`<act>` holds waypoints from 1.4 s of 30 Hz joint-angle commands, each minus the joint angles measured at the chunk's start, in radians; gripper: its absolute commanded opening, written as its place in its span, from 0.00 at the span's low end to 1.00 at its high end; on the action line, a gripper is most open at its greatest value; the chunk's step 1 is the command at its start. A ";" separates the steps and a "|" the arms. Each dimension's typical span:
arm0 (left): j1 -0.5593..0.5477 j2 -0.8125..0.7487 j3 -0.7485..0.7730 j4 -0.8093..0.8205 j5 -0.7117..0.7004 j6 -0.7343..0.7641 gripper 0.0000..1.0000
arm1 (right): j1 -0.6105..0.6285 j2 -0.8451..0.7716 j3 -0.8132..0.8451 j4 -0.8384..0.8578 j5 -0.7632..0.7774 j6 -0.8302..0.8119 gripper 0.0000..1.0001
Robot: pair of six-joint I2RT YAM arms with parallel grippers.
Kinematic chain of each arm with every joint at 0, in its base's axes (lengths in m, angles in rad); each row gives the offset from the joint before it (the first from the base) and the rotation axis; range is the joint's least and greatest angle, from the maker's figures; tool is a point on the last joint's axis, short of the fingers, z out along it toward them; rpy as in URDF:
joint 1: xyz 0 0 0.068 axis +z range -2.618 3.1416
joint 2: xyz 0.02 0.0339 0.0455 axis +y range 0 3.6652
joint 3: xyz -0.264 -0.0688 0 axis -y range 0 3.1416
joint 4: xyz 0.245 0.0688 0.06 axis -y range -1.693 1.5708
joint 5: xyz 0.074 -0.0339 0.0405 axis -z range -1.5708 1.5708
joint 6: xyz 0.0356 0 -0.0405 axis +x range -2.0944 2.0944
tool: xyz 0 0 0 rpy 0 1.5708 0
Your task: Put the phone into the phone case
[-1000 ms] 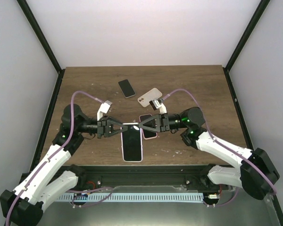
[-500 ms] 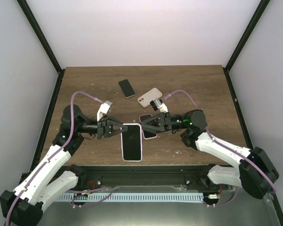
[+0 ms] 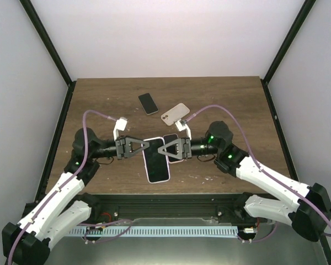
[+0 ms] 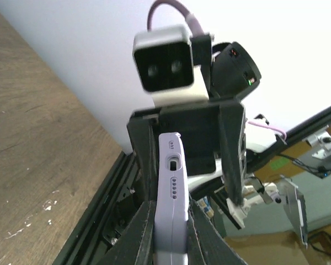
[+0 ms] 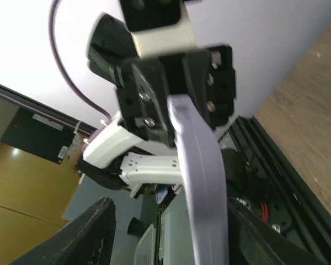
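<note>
Since a second ago: right gripper (image 3: 160, 150) has let go and its jaws now stand apart. The phone (image 3: 156, 161) has swung a bit further from the near edge and sits slightly skewed.

Left gripper (image 3: 148, 145) is clamped on the phone near its top corner, one pad on each face. Left wrist view shows the lavender case (image 4: 171, 193) edge-on between those fingers, port and speaker cutouts facing the camera.

Right wrist view: the same lavender edge runs between the right fingers (image 5: 96, 237) with a clear gap on the left side only, so no firm grip there.

My read: the phone already looks seated in the case. The left arm is steadying it alone while the right frees up to press or re-grip. Can't tell whether the far end rests on the table or hangs clear.

Surface: dark wood tabletop (image 3: 237, 110), scuffed with pale marks. Also on it:
- a small black phone (image 3: 148, 103) and a beige case (image 3: 175, 112) toward the back, well apart from the grippers
- a pink-rimmed phone (image 3: 176, 160) lying under the right gripper

Room: plain white enclosure walls, black frame posts at the corners.
</note>
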 commanded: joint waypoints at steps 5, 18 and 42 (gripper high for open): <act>0.012 -0.024 0.019 0.010 -0.141 0.009 0.00 | 0.044 0.012 0.049 -0.167 -0.005 -0.162 0.20; 0.012 0.033 0.332 -0.643 -0.108 0.559 0.57 | 0.045 0.051 0.070 -0.169 -0.109 -0.202 0.01; 0.001 0.103 0.331 -0.683 -0.104 0.585 0.51 | 0.034 0.125 0.091 -0.276 0.028 -0.314 0.01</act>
